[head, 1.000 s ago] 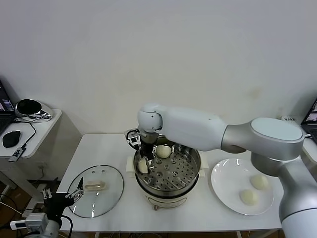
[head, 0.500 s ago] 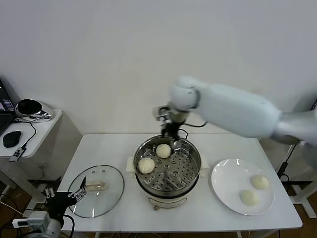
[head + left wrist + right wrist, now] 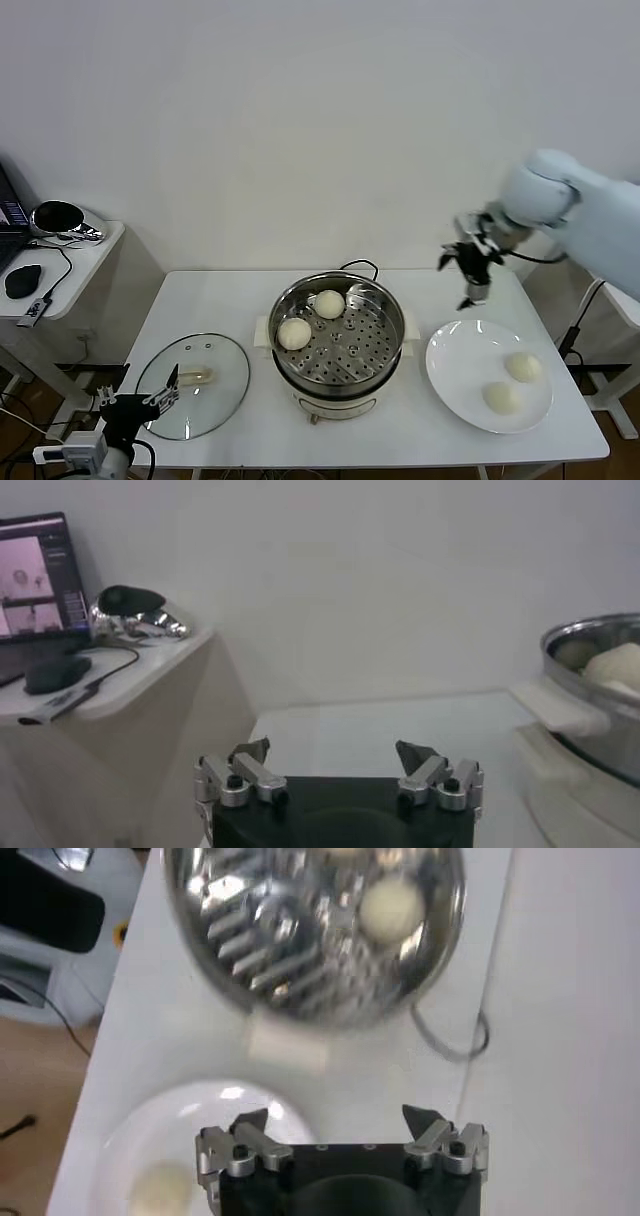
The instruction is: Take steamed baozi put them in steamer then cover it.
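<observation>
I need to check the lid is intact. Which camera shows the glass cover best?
The head view: the whole cover lies flat on the table, left of the steamer, handle up. Neither wrist view shows it.

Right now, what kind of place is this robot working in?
Probably a lab or test room staged as a kitchen: a plain white table against a bare wall, an electric steamer with baozi, and a side desk holding a laptop and mouse.
</observation>
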Robot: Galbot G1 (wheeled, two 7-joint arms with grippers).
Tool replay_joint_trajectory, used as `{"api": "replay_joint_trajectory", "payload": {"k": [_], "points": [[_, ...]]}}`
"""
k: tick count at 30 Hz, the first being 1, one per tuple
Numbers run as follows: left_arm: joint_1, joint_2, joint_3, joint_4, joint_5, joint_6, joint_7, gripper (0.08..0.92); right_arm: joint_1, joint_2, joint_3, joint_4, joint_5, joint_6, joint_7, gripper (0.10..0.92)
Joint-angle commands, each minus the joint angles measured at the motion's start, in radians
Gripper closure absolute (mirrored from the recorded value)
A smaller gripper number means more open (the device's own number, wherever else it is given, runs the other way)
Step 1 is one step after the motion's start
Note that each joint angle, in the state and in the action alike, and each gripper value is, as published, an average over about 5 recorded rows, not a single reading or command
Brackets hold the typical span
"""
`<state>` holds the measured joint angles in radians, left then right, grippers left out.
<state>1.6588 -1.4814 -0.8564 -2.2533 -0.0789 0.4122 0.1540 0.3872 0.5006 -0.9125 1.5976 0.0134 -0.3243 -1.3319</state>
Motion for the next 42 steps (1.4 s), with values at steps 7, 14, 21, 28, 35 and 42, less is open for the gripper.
{"api": "replay_joint_trajectory", "payload": {"k": [7, 14, 21, 28, 35, 42], "points": [[0.020, 0.001, -0.007, 0.006, 0.019, -0.002, -0.001, 0.177, -0.538, -0.140, 0.389, 0.009, -0.205, 0.064, -0.005, 0.203], [0.021, -0.005, -0.005, 0.007, 0.032, -0.002, -0.001, 0.177, -0.661, -0.101, 0.458, -0.020, -0.280, 0.076, 0.029, 0.203], [0.024, -0.014, 0.000, 0.018, 0.040, -0.003, -0.005, 0.177, -0.716, -0.093, 0.465, -0.028, -0.293, 0.077, 0.023, 0.203], [0.016, -0.008, -0.005, 0.028, 0.040, -0.001, -0.002, 0.177, -0.725, -0.078, 0.454, -0.074, -0.300, 0.085, 0.025, 0.203], [0.015, -0.003, -0.007, 0.038, 0.040, -0.001, -0.001, 0.177, -0.764, -0.062, 0.465, -0.085, -0.317, 0.087, 0.038, 0.203], [0.017, -0.006, -0.005, 0.041, 0.041, -0.001, -0.002, 0.177, -0.796, -0.042, 0.470, -0.107, -0.338, 0.091, 0.056, 0.203]]}}
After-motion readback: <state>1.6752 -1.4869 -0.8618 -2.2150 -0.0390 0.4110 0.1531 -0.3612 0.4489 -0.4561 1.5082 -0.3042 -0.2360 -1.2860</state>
